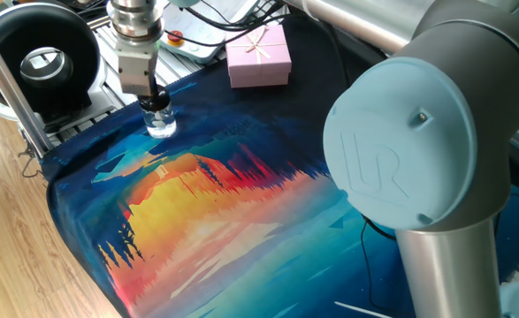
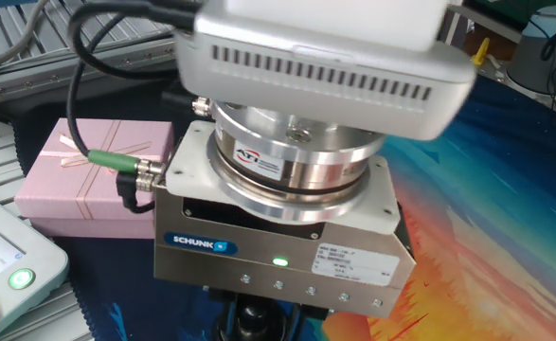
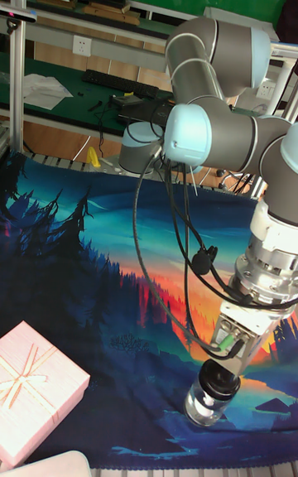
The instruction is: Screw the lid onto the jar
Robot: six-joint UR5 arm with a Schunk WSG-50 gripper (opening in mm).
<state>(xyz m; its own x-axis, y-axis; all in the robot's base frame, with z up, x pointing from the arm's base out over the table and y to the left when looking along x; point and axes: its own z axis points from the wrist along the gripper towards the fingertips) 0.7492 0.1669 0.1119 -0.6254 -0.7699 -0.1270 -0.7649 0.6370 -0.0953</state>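
Observation:
The jar point(image 1: 161, 123), small and of clear glass, stands upright on the painted mat near its far left corner. The black lid point(image 1: 156, 100) sits on the jar's neck. My gripper point(image 1: 154, 95) hangs straight down over it, shut on the lid. In the tall fixed view the jar point(image 3: 205, 404) shows under the lid point(image 3: 218, 379), with the gripper point(image 3: 218, 373) on top. The other fixed view is mostly filled by the gripper's body; only the lid's dark top point(image 2: 257, 317) peeks out at the bottom, and the jar is hidden there.
A pink gift box point(image 1: 259, 56) lies behind the jar on the mat, also the pink box point(image 2: 93, 180). A black round device point(image 1: 38, 62) and a metal frame post point(image 1: 7, 79) stand to the left. My arm's elbow joint point(image 1: 409, 159) blocks the right side.

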